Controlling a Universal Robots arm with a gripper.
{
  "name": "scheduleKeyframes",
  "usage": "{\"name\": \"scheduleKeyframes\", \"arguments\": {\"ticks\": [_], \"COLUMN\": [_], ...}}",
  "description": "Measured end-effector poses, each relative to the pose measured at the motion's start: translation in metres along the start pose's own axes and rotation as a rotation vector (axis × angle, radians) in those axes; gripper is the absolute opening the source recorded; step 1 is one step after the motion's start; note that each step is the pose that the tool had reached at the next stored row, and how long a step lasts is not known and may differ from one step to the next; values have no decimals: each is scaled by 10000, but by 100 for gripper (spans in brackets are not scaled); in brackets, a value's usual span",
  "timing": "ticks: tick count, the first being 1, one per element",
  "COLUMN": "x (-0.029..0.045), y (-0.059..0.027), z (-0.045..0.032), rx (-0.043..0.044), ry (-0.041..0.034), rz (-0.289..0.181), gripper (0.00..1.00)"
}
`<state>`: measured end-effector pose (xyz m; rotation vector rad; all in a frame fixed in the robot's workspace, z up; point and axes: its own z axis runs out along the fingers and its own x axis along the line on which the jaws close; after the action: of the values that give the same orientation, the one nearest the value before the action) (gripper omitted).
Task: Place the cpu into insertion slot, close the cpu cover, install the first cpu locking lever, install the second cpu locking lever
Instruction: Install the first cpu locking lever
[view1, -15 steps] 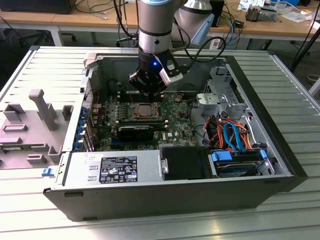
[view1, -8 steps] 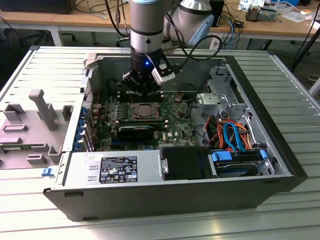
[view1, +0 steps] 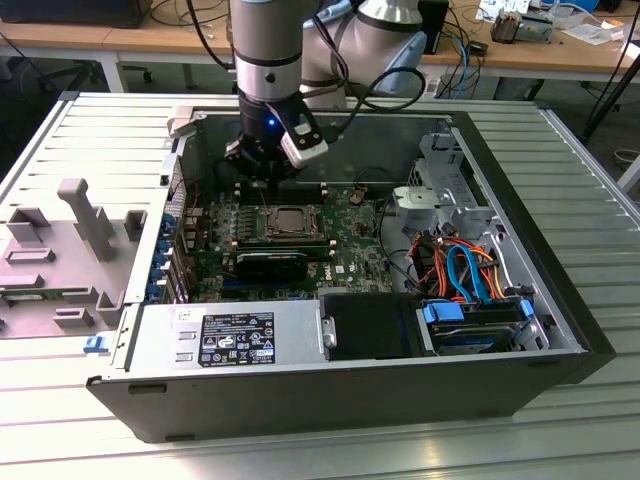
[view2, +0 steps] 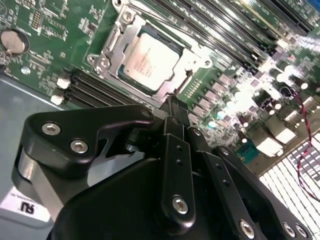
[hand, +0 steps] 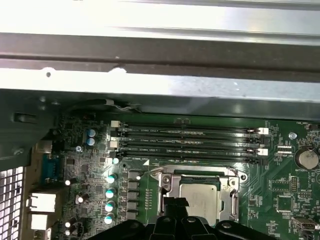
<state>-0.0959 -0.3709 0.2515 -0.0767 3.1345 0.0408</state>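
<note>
Exterior view first: the arm reaches down into an open computer case (view1: 560, 340) lying on its side, and the gripper (view1: 262, 172) hangs just above the far edge of the green circuit board (view1: 350, 245), close behind the insertion slot (view1: 293, 222).

Seen in both wrist views, the cpu (view2: 150, 61) already lies flat in that slot, its dull silver top showing through the square window of the cpu cover (view2: 111, 54). The cover lies down over the chip rather than standing up — so the placing and the closing look done, judging by how flat the frame sits. Whether either locking lever is hooked cannot be told.

In the second wrist view the gripper's fingers (view2: 172, 117) are pressed together at their tips with nothing between them, the tips poised just beside the cover's edge, likely so they can work as a single narrow prod. Four long memory slots (hand: 190, 140) run alongside the socket in the first wrist view.
</note>
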Motion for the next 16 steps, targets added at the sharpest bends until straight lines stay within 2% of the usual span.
{"name": "scheduleKeyframes", "arguments": {"ticks": [4,8,11,16], "x": [33,52,75,160], "y": [3,7,9,14], "z": [-60,-160,-192,-229], "rx": [-8,-11,-11,-5], "ry": [-45,-67,-89,-163], "rz": [-3,-3,-4,-5], "gripper": [11,11,11,11]}}
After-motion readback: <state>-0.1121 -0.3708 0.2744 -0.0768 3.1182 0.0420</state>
